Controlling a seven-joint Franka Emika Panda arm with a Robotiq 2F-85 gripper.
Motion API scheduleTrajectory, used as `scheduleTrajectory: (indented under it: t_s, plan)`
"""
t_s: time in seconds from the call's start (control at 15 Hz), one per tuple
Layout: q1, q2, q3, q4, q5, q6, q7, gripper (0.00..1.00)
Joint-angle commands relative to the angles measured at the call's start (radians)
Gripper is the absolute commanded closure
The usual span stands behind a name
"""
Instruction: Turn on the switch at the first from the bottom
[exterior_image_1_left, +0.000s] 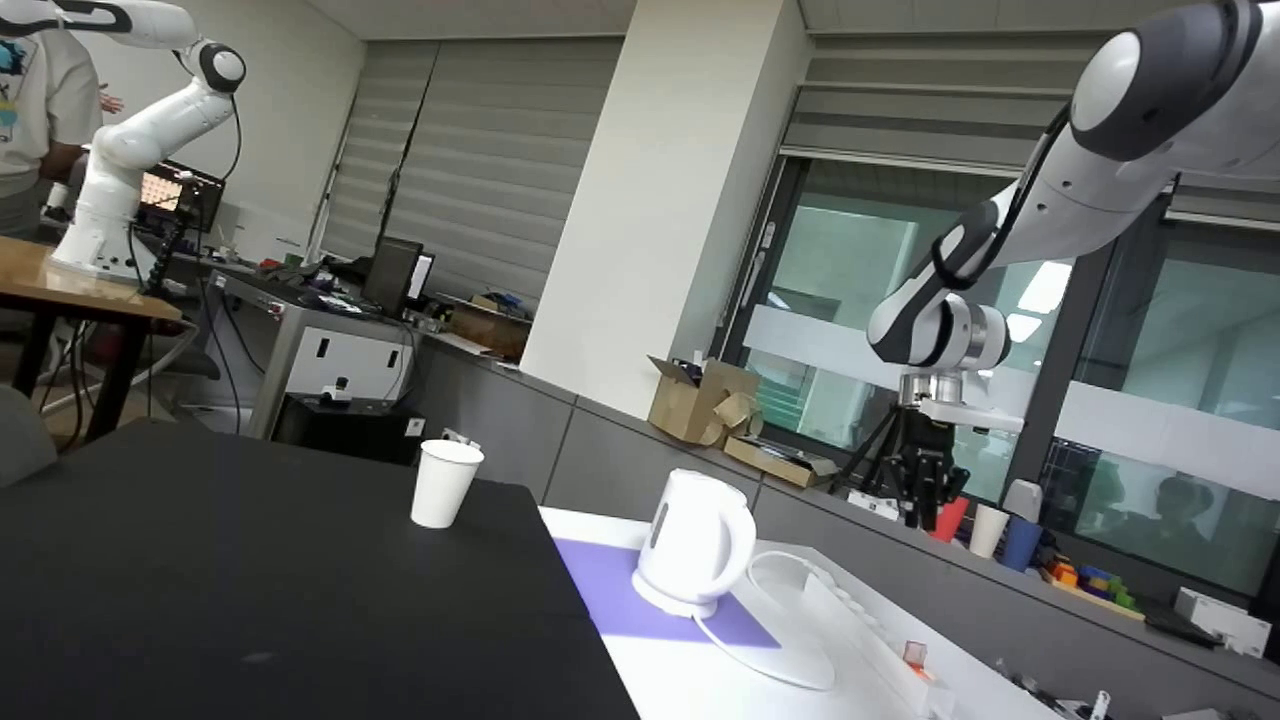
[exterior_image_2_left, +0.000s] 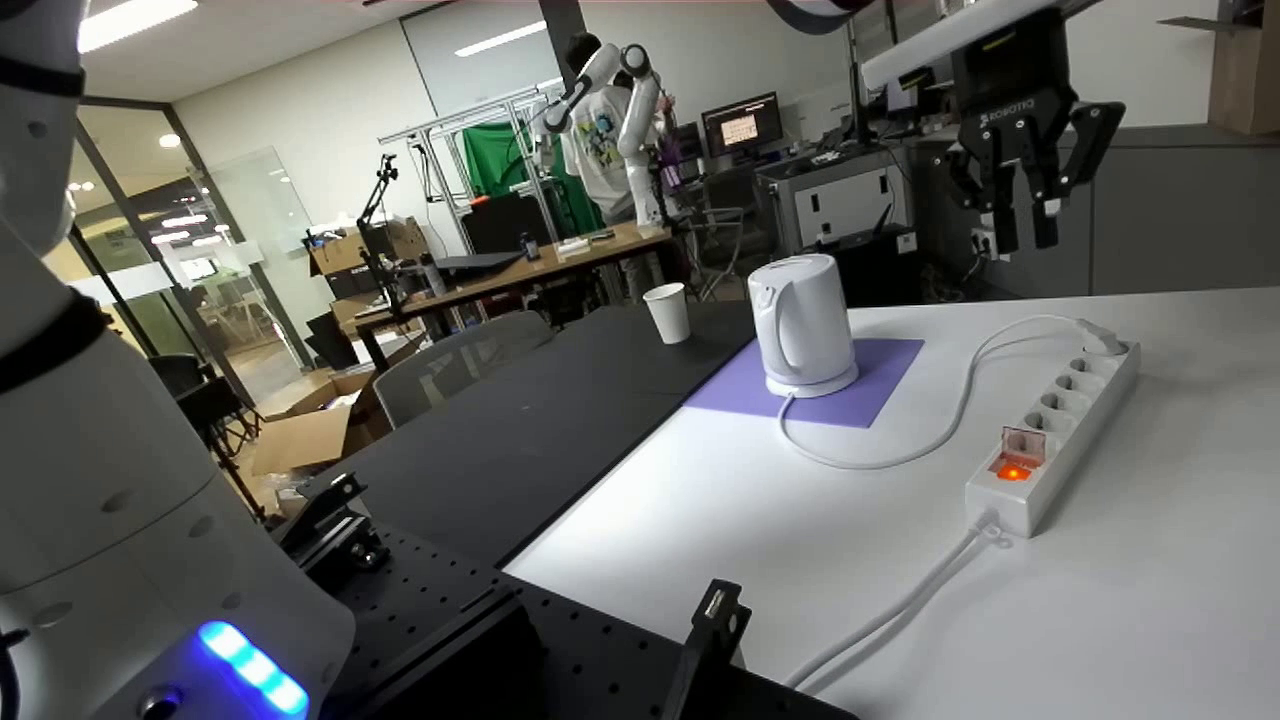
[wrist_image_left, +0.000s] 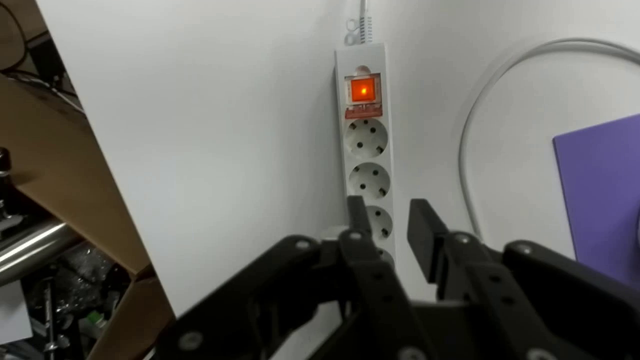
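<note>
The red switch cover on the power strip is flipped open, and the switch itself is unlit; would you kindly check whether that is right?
Not quite: the wrist view shows the switch glowing orange, not unlit. The red switch cover on the power strip is flipped open.

In an exterior view we look, low and tilted, across a black desk (exterior_image_1_left: 290, 570) toward the kettle (exterior_image_1_left: 690, 545) and window (exterior_image_1_left: 850, 230). In an exterior view we stand close beside the arm's base (exterior_image_2_left: 170, 520), also tilted, facing over the white desk (exterior_image_2_left: 700, 510) into the room. From the wrist we look steeply down past the hand (wrist_image_left: 387, 215) onto the strip (wrist_image_left: 367, 160). Both exterior views share kettle, cup (exterior_image_2_left: 668, 315) and hand; all three share the strip.
</note>
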Motion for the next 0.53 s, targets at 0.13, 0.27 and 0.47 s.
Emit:
scheduleTrajectory:
  t_s: [0.13, 0.27, 0.47]
  plan:
    - [0.048, -0.156, -0.027, -0.212, -0.042, 0.192, 0.090, 0.27]
    - [0.012, -0.201, 0.012, -0.270, 0.050, 0.268, 0.063, 0.13]
    - [0.009, -0.229, 0.018, -0.311, 0.105, 0.288, 0.052, 0.00]
